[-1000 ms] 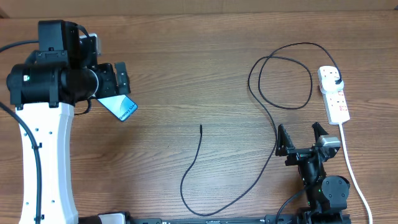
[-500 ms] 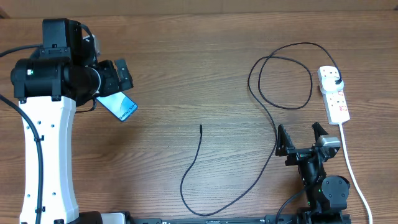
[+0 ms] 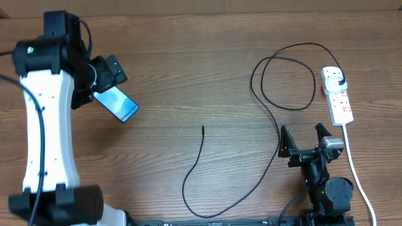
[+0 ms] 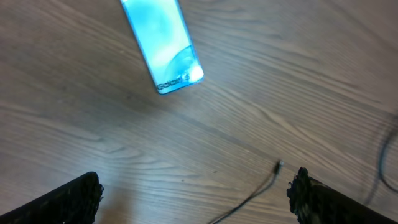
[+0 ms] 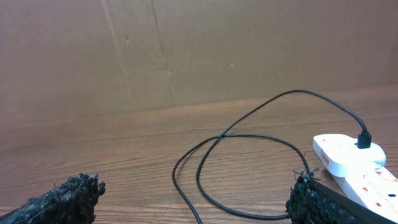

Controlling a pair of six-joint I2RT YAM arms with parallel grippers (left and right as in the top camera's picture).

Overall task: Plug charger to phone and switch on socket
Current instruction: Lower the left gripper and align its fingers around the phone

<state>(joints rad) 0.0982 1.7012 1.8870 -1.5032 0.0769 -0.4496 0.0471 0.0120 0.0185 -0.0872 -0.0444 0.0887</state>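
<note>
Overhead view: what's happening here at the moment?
Nothing is held yet. The left gripper hovers open by the phone, which lies lit on the table. The right gripper sits open near the socket. The charger is plugged into the socket, its free tip lying loose mid-table, apart from the phone.

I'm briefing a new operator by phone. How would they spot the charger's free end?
From the white power strip at the table's right side, follow the black charger through its loops to mid-table. Its tip lies alone on bare wood, right of the glowing phone.
</note>
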